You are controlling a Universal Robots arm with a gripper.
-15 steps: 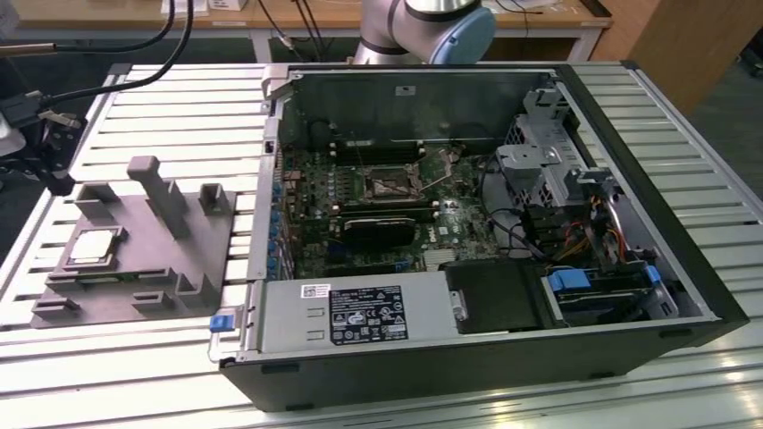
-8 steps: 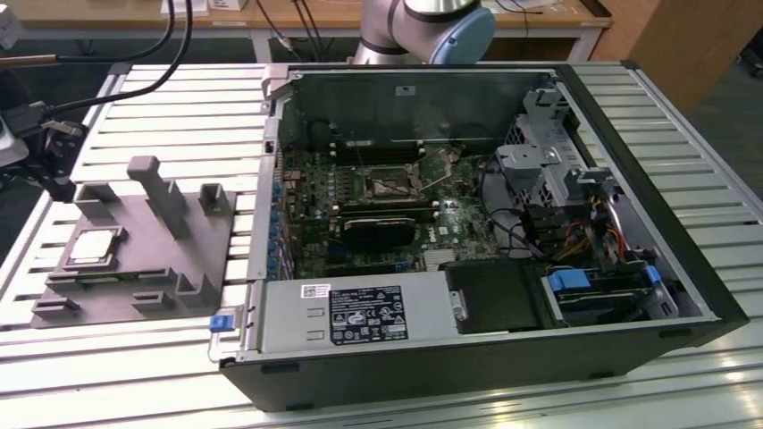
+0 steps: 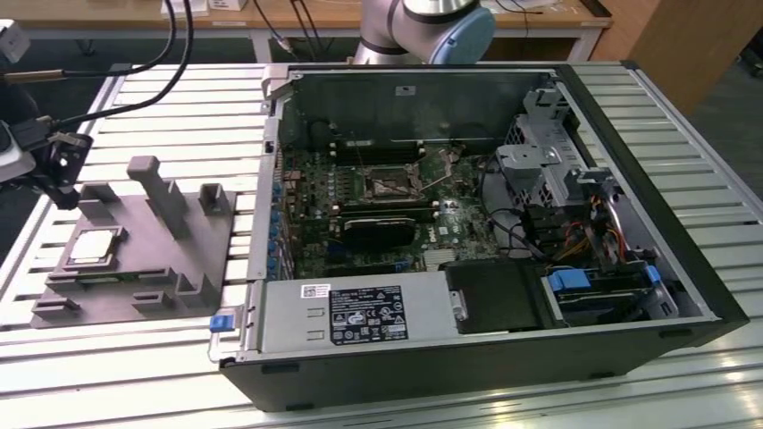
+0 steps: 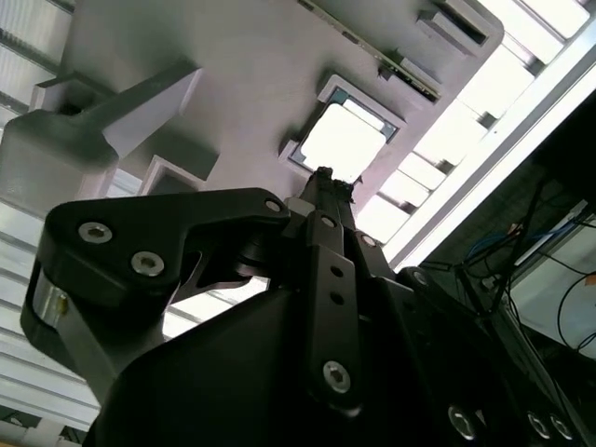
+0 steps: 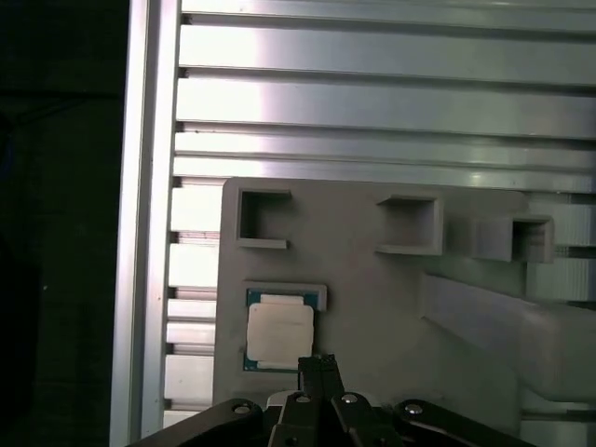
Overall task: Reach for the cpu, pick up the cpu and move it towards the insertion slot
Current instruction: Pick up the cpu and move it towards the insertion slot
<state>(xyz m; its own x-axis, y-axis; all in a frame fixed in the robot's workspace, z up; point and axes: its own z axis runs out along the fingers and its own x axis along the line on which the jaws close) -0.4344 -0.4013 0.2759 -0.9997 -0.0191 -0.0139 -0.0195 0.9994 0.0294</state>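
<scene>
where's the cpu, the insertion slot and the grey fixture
cpu (image 5: 279, 333): first wrist view, middle of its silvery top
insertion slot (image 3: 391, 183): exterior view, its dark centre
grey fixture (image 3: 155, 257): exterior view, bare base plate

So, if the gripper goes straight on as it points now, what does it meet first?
Probably the cpu in its recess on the grey fixture block; in the first wrist view the gripper points at its edge. Depth is unclear, so it may touch the block instead.

- Silver desk (image 3: 143, 89) of ribbed metal slats, catching bright glare.
- Wooden desk (image 3: 313, 12) along the back.
- Dark grey floor (image 3: 730, 100) at the exterior view's right, beside a wooden panel (image 3: 674, 36).
</scene>
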